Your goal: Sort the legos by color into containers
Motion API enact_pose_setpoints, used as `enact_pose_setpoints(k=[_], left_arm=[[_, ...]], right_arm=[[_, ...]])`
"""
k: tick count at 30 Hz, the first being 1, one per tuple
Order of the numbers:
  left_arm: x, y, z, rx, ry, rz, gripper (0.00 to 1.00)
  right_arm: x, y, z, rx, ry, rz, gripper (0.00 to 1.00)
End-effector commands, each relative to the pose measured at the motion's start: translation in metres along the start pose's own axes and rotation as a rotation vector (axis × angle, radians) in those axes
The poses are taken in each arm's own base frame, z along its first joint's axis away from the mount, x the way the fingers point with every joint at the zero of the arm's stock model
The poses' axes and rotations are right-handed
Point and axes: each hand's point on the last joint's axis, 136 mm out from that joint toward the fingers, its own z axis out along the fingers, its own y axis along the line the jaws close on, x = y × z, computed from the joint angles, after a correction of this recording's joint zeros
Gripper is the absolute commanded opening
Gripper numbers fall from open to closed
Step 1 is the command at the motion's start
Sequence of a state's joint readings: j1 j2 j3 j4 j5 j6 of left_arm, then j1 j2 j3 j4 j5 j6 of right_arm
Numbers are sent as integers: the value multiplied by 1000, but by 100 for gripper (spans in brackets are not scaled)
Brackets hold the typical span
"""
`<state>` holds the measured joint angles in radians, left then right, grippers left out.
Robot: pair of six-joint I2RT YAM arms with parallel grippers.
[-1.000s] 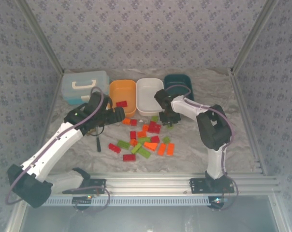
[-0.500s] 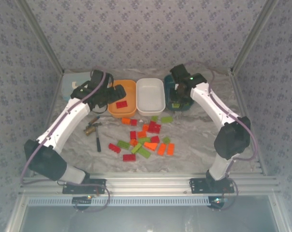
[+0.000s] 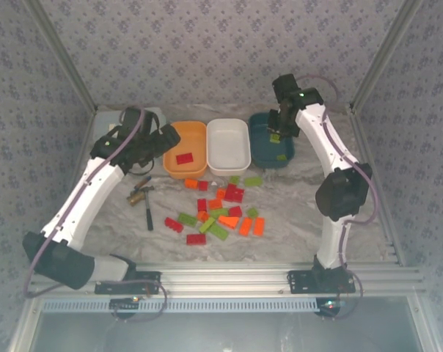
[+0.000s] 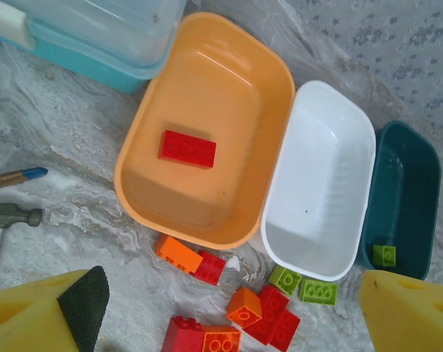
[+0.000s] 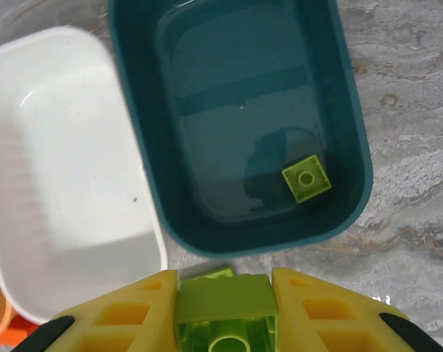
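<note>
My right gripper (image 5: 223, 314) is shut on a lime green lego (image 5: 223, 301) and hangs over the dark teal tray (image 5: 236, 95), high above it (image 3: 277, 130). One small green lego (image 5: 306, 180) lies inside that tray. My left gripper (image 4: 236, 315) is open with nothing between its fingers, high up at the left edge of the orange tray (image 4: 229, 95). A red lego (image 4: 187, 148) lies in the orange tray. The white tray (image 4: 324, 176) between them holds nothing. Several red, orange and green legos (image 3: 221, 209) lie scattered on the table.
A light blue lidded case (image 4: 97, 29) stands left of the orange tray. A small hammer (image 3: 141, 194) and a brown tool (image 3: 149, 216) with a blue tip lie left of the lego pile. Patterned walls close in the back and both sides.
The right arm has risen from the pile with the green lego and swung back over the teal tray. The left arm has lifted and drawn back left, its jaws spreading wider.
</note>
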<state>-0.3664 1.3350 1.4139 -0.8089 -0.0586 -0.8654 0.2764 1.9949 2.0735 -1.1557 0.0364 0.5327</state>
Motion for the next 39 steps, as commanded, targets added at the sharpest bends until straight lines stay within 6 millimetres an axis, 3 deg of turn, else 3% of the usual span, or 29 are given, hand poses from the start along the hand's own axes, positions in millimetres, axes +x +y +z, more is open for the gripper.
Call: enact_pose_setpoints(k=[1, 6, 12, 18, 24, 30, 34, 39], left_arm=[[-8, 3, -2, -1, 35, -103, 92], [-16, -7, 6, 23, 56, -63, 92], [-11, -12, 11, 64, 81, -19, 92], [-5, -8, 10, 66, 91, 19, 92], [-3, -5, 3, 76, 79, 13, 92], [-2, -2, 0, 75, 63, -2, 92], [-1, -6, 1, 83, 66, 5, 92], [6, -12, 4, 93, 88, 45, 92]], right_arm=[[8, -11, 25, 42, 110, 62, 32], [11, -11, 75, 95, 174, 85, 32], [0, -29, 125, 170, 189, 155, 33], [-7, -34, 152, 185, 183, 171, 35], [-8, -34, 159, 188, 189, 174, 35], [10, -22, 153, 211, 222, 107, 35], [27, -31, 157, 250, 278, 103, 36], [33, -30, 159, 256, 296, 95, 46]])
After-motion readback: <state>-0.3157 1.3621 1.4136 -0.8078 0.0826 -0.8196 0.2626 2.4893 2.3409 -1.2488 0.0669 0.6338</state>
